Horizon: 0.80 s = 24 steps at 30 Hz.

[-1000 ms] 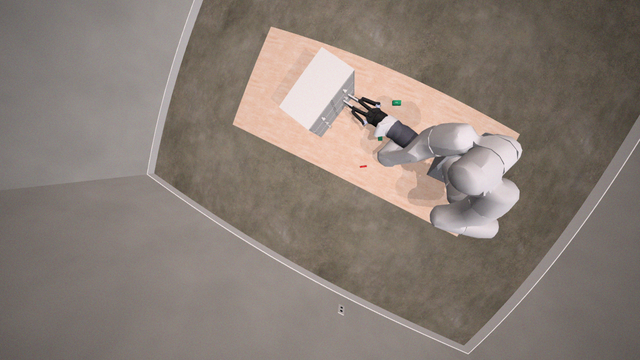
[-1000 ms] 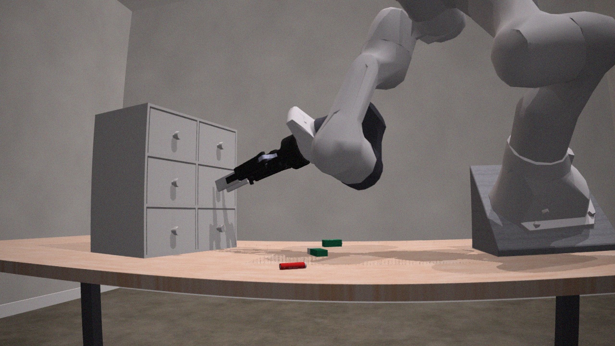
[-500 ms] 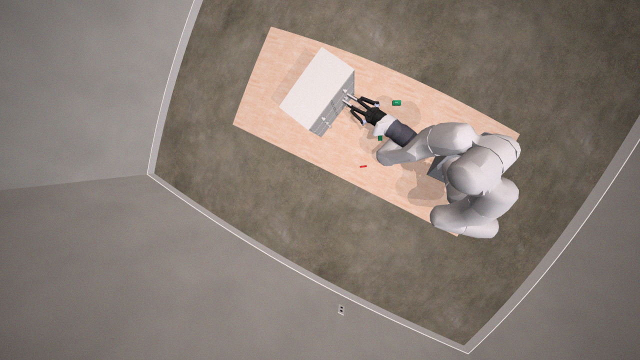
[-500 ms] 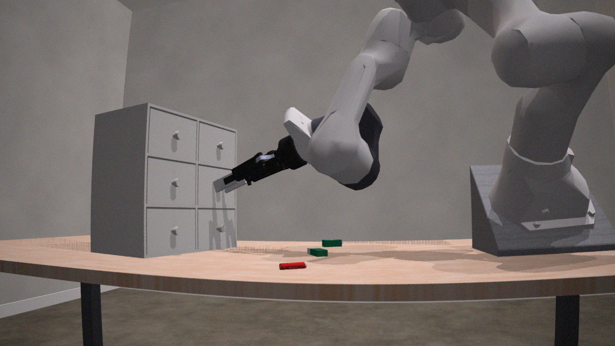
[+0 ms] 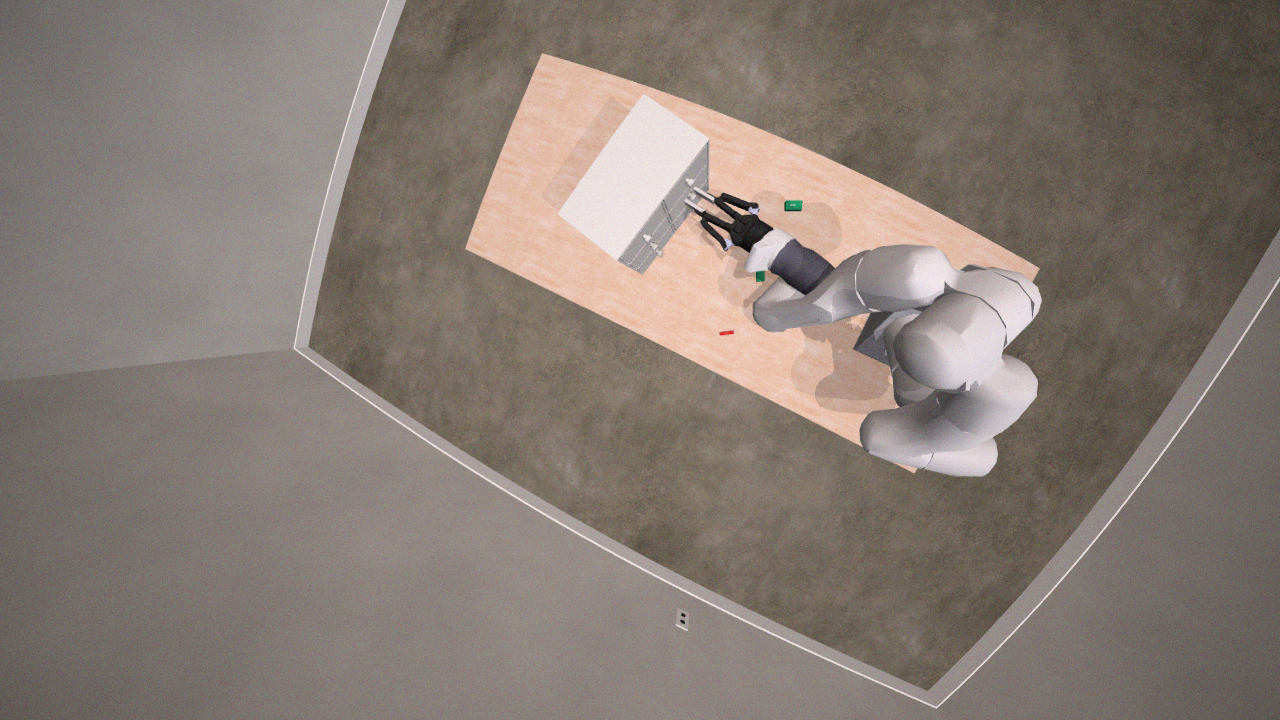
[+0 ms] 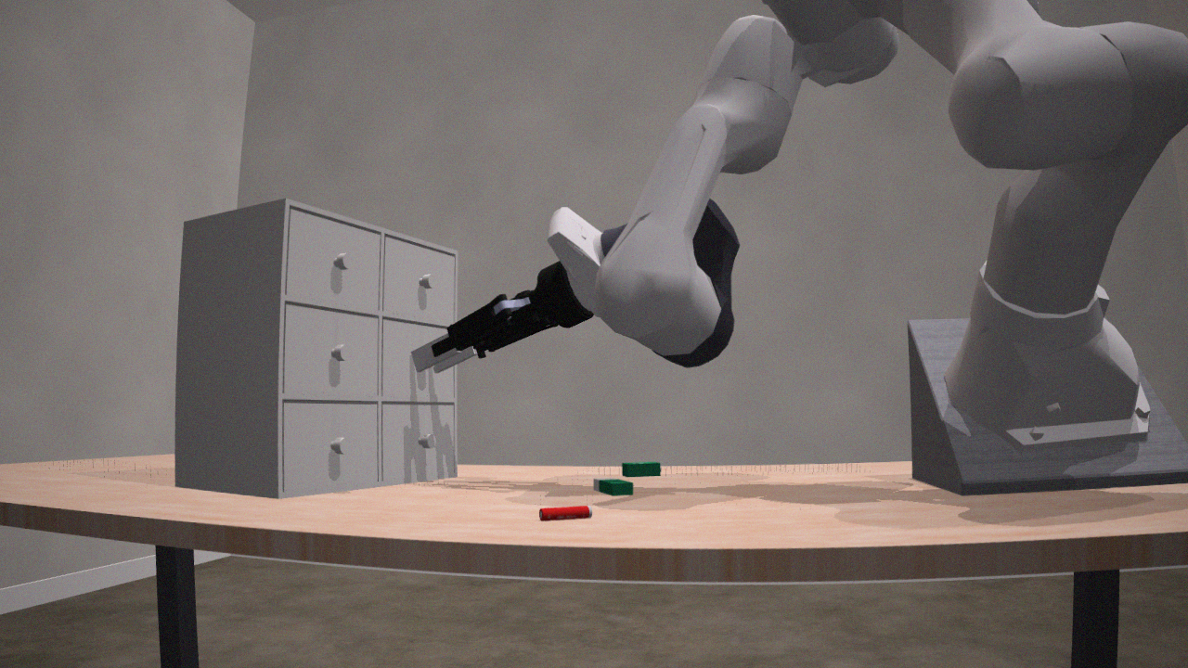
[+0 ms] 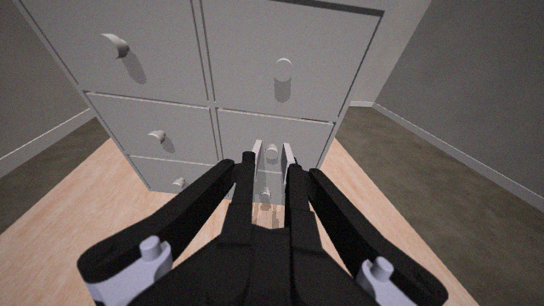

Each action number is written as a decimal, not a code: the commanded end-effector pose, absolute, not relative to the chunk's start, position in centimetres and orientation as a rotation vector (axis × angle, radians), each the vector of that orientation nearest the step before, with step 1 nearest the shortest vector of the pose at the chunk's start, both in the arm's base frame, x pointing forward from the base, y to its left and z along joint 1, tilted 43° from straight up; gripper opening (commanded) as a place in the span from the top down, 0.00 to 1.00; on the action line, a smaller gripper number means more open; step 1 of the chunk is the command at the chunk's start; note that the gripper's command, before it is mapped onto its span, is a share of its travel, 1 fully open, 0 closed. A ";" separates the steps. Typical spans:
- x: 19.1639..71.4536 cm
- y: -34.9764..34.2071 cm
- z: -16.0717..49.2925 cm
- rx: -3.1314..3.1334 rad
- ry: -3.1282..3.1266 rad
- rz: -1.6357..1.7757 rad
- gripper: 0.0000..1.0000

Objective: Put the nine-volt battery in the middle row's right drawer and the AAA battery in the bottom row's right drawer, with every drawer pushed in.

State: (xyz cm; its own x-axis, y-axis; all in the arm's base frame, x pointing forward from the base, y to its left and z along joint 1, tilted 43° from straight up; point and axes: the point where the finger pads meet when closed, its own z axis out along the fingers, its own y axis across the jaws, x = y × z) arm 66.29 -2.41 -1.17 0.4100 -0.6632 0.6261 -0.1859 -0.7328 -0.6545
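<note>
Top: gripper (image 5: 695,196) (image 6: 426,364) (image 7: 271,150) at chest (image 5: 633,175) (image 6: 229,349) (image 7: 210,104) front; red battery (image 5: 725,333) (image 6: 565,513) on table, well apart from it.
Exterior: fingertips at right middle drawer (image 6: 396,378) (image 7: 310,138), above both green blocks (image 6: 641,468).
Wrist: fingers narrowly parted, holding nothing, drawer's knob (image 7: 272,151) between them.

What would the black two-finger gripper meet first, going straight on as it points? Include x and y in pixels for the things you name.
Probably the pale round knob of the middle-right drawer (image 7: 271,151), between its pads; then the grey drawer front. Remaining depth is unclear.
</note>
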 end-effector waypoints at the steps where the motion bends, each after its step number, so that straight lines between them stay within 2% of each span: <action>1: 66.4 -2.3 -1.2 -2.178 0.726 -1.285 0.80; 2: 66.4 -2.3 -1.2 -2.178 0.726 -1.285 0.92; 24: 66.4 -2.3 -1.2 -2.178 0.726 -1.285 0.92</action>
